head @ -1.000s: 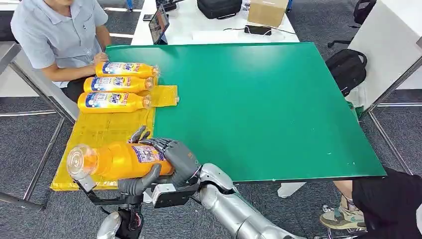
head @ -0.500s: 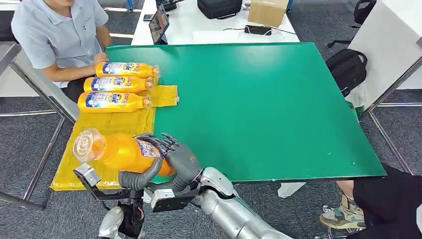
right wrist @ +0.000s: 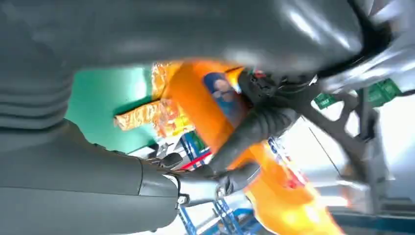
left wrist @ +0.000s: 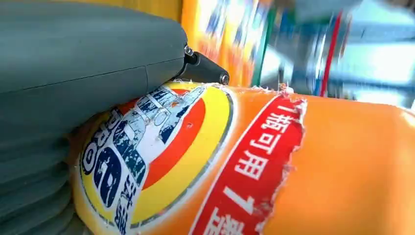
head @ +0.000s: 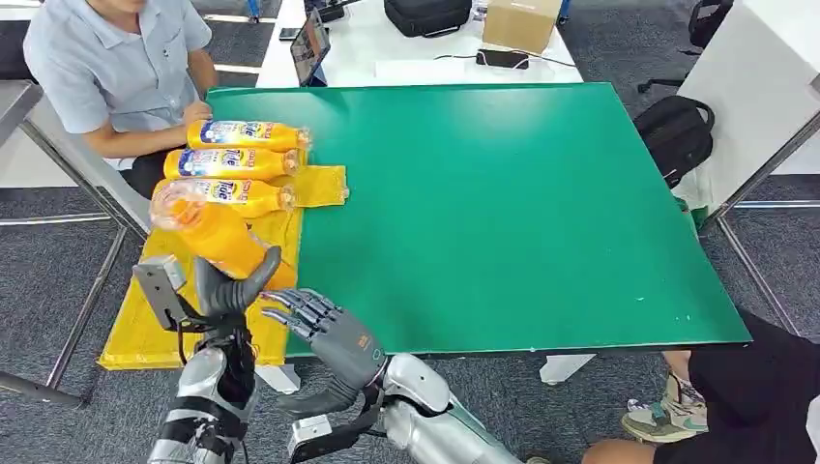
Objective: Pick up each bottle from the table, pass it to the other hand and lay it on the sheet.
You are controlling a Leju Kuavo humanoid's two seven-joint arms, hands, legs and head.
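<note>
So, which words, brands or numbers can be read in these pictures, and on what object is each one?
"Tide": label of the lying bottles on the yellow sheet.
"一瓶可用": red band on the held bottle in the left hand, left wrist view.
Its round logo is worn, but "PRO" is readable.

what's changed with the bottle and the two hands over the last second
The right hand let go of the orange bottle and drew back, fingers spread. The left hand now holds it alone and swung it sideways over the yellow sheet. The three laid bottles stayed put.
</note>
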